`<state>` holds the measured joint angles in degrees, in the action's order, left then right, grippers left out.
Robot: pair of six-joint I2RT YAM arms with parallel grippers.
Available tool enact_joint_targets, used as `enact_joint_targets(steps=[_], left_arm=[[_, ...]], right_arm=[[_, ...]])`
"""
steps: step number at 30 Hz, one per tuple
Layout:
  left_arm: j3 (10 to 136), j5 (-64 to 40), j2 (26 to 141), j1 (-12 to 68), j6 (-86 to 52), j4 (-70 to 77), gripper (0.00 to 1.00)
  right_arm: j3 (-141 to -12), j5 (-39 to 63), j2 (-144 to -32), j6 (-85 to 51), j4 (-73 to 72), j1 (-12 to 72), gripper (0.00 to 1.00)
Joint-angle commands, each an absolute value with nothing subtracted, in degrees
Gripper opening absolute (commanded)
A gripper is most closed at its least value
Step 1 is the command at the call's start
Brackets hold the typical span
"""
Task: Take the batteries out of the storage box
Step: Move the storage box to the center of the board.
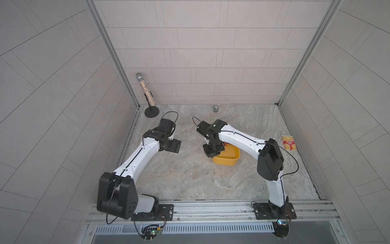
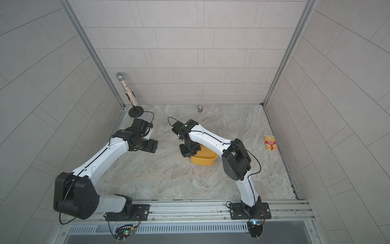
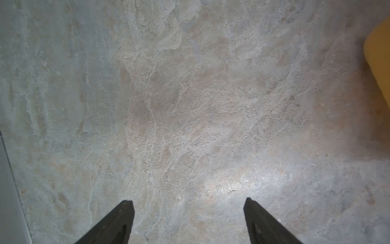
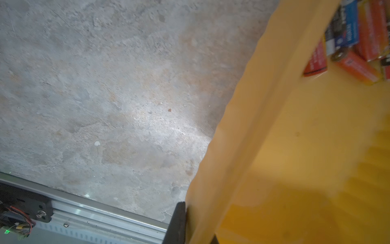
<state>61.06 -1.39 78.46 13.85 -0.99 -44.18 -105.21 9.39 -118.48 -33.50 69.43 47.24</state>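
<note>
The yellow storage box [image 1: 226, 159] sits right of centre on the table and shows in both top views [image 2: 203, 161]. My right gripper [image 4: 197, 228] is shut on its side wall, one finger outside and one inside; from above that gripper [image 1: 213, 151] covers the box's left end. Several batteries [image 4: 358, 42], orange-red with one blue, lie piled at the far end of the box floor [image 4: 316, 147]. My left gripper [image 3: 188, 211] is open over bare table, holding nothing, well left of the box [image 3: 377, 63]. In a top view it [image 1: 172, 145] hangs at centre left.
A small silver can [image 1: 215, 109] stands by the back wall. A red-and-yellow striped packet [image 1: 289, 143] lies near the right wall. A glittery tube on a black stand [image 1: 145, 93] occupies the back left corner. An aluminium rail [image 1: 211, 208] runs along the front edge.
</note>
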Motion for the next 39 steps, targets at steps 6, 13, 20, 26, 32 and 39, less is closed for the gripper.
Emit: enact_joint_targets(steps=[6, 13, 20, 26, 32, 39], left_arm=[[60.65, 1.93, 76.40, 13.75, -0.48, -44.43, 0.91], [60.49, 2.21, 76.29, 13.71, -0.37, -44.55, 0.92], [60.56, 2.73, 76.73, 13.76, -0.36, -45.00, 0.92], [60.82, 2.96, 77.37, 13.71, -0.35, -45.53, 0.92], [61.08, 3.19, 77.58, 13.71, -0.41, -45.66, 0.93], [63.37, 1.84, 75.49, 13.75, -2.34, -46.91, 0.93]], right_arm=[[-98.34, 1.43, -118.43, -35.20, 57.71, 50.16, 0.00], [-93.89, 1.33, -119.16, -35.97, 53.68, 50.36, 0.00], [-94.00, 1.77, -119.84, -35.51, 54.32, 50.36, 0.12], [-94.24, 1.73, -119.10, -34.75, 55.54, 50.36, 0.23], [-95.49, 1.76, -117.19, -32.69, 58.27, 50.36, 0.30], [-107.32, 2.95, -112.88, -26.35, 67.67, 49.65, 0.37]])
